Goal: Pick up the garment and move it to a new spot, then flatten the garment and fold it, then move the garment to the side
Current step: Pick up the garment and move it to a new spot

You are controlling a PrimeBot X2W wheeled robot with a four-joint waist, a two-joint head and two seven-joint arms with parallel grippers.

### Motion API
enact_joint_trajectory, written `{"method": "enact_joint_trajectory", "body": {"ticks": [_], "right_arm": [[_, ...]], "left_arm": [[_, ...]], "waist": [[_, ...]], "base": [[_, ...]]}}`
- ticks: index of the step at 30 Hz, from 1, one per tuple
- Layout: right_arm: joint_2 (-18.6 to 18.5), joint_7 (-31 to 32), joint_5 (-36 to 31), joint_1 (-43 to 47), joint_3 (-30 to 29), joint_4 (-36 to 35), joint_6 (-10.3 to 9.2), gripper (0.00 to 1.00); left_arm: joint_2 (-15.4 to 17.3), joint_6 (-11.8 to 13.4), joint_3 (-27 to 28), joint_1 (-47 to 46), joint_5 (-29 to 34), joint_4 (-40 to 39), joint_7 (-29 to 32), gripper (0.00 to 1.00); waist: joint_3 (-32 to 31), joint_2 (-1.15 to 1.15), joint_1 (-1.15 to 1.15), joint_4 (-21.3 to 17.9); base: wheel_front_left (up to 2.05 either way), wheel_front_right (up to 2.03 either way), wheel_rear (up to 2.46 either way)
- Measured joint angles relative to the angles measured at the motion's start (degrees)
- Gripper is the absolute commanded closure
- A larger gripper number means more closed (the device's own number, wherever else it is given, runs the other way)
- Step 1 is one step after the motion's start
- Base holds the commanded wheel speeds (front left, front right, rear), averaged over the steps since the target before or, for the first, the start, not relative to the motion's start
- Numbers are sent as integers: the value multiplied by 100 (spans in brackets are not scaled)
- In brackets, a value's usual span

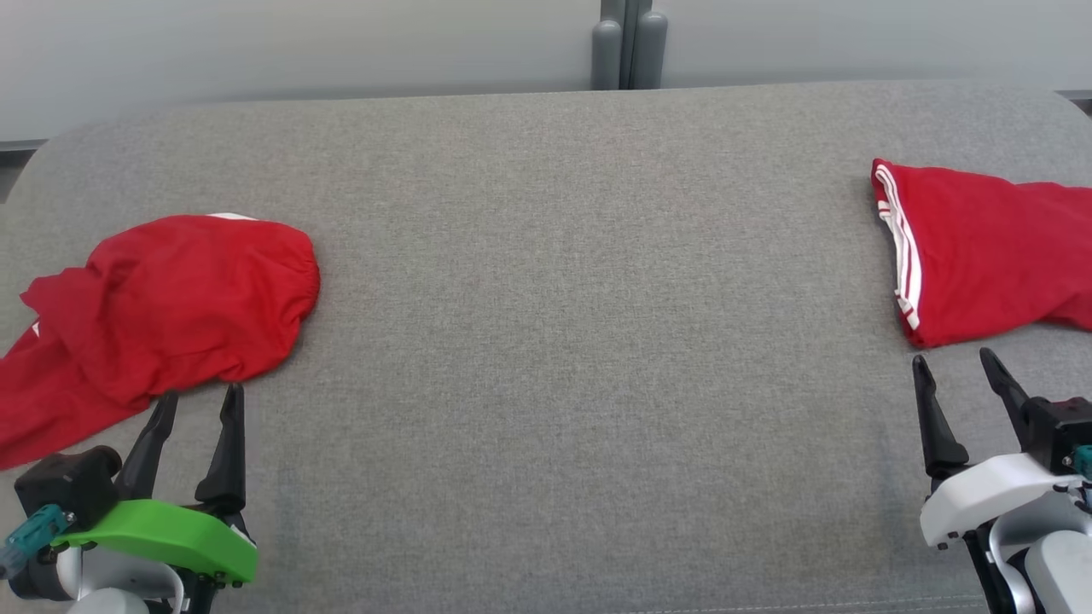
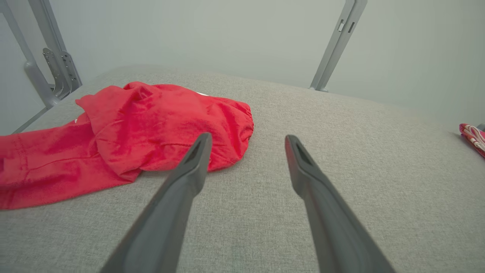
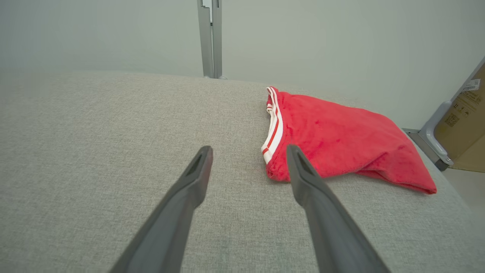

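Note:
Two red garments lie on the grey fabric table [image 1: 563, 341]. A crumpled red garment [image 1: 162, 307] sits at the left, also in the left wrist view [image 2: 151, 129]. A folded red garment with white stripes [image 1: 981, 247] lies at the right edge, also in the right wrist view [image 3: 341, 144]. My left gripper [image 1: 200, 396] is open just in front of the crumpled garment, holding nothing; its open fingers frame bare table [image 2: 248, 138]. My right gripper [image 1: 955, 362] is open just in front of the folded garment, empty [image 3: 248, 149].
A grey wall and a grey upright post [image 1: 629, 43] stand behind the table. A metal frame [image 2: 53, 72] is at the far left, and a cardboard box [image 3: 466, 121] is past the table's right end. The folded garment's edge [image 2: 473, 136] shows at the left wrist view's right.

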Motion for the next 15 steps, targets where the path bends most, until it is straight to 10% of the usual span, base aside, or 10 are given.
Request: {"method": "enact_joint_trajectory", "body": {"ticks": [15], "right_arm": [[136, -157, -319, 23, 272, 88, 2, 0]], "left_arm": [[-218, 1, -38, 1, 177, 125, -30, 0]], "waist": [[-197, 0, 0, 568]], "base": [[0, 0, 0]]}}
